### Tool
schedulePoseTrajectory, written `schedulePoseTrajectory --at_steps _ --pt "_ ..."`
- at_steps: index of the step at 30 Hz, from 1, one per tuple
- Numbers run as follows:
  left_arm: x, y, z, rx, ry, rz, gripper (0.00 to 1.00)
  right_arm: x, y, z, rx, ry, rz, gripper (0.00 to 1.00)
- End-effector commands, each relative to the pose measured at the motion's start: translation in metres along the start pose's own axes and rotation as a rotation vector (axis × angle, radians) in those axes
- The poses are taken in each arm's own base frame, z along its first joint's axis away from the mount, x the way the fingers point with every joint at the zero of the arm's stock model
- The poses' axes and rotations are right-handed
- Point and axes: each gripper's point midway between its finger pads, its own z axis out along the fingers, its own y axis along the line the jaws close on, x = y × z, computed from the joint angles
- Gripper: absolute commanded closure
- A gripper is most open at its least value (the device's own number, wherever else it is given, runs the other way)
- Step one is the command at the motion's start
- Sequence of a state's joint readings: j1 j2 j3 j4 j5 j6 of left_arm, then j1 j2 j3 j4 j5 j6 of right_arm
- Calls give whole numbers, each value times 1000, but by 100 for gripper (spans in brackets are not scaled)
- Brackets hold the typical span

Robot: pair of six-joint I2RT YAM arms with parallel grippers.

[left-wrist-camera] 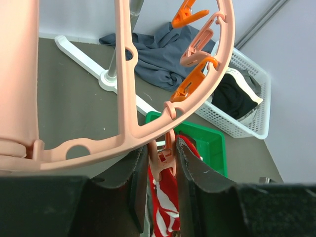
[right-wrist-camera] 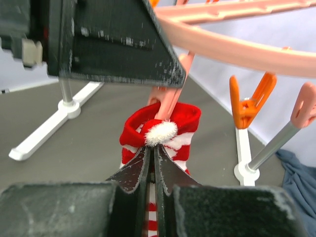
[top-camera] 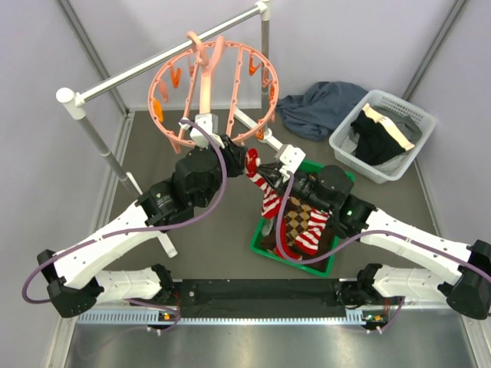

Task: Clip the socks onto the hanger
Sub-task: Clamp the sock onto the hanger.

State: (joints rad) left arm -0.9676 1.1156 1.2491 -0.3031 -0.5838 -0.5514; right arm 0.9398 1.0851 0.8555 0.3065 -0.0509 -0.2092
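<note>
The salmon-pink ring hanger (top-camera: 205, 86) hangs by its hook from the grey rail. My left gripper (top-camera: 239, 151) sits under its near rim, and in the left wrist view that gripper (left-wrist-camera: 160, 148) is shut on a pink clip (left-wrist-camera: 163, 159), squeezing it. A red-and-white striped sock (top-camera: 267, 192) rises from the green bin. My right gripper (right-wrist-camera: 152, 148) is shut on it just below its white pom-pom (right-wrist-camera: 160, 132). The sock's red cuff (right-wrist-camera: 185, 116) is held up against the tip of that clip (right-wrist-camera: 170, 101). More socks, one of them argyle (top-camera: 299, 218), lie in the bin.
The green bin (top-camera: 262, 230) sits between the two arms. A white basket (top-camera: 410, 115) with black and cream garments stands at the right. A dark blue-grey cloth (top-camera: 322, 107) lies beside it. The rail's white feet (right-wrist-camera: 44, 131) run across the floor under the hanger.
</note>
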Motion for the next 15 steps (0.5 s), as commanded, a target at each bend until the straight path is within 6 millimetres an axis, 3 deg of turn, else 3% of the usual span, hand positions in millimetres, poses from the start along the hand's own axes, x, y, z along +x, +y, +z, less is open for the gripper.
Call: schedulePoseTrajectory --at_steps 1,14,15 --pt "25 -10 -1 72 95 81 100 -41 0 5 -7 -104 3 99" --pt "23 -12 -8 104 86 64 100 -47 -4 9 15 -119 31 99" --pt "22 -11 -9 102 83 63 94 -49 -5 9 17 -121 29 99"
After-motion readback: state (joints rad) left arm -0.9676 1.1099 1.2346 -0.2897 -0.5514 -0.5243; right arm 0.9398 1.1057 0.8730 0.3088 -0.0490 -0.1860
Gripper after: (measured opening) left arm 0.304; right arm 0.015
